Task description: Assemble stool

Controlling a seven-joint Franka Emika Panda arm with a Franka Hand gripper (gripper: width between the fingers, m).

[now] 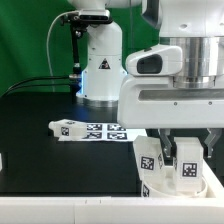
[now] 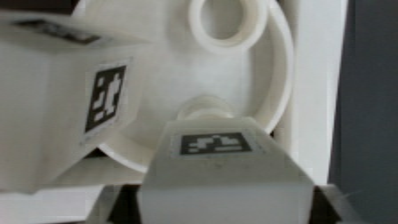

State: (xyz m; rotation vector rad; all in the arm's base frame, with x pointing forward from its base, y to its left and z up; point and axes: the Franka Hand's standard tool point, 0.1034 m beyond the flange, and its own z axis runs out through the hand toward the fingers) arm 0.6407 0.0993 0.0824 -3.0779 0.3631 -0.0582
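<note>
My gripper (image 1: 186, 158) is shut on a white stool leg (image 1: 187, 172) with a square tag, low at the front of the exterior view's right. In the wrist view this leg (image 2: 221, 150) fills the space between my dark fingers (image 2: 128, 205), and its tip meets the round white seat (image 2: 267, 90). The seat has a raised ring socket (image 2: 228, 28). A second tagged leg (image 2: 80, 100) stands on the seat beside the held one. It also shows in the exterior view (image 1: 148, 160). The seat is mostly hidden in the exterior view.
The marker board (image 1: 90, 130) lies on the black table (image 1: 40, 120) in the middle. The robot's base (image 1: 100, 65) stands behind it before a green backdrop. A small white object (image 1: 2, 160) sits at the exterior view's left edge. The table's white front edge (image 1: 60, 205) runs below.
</note>
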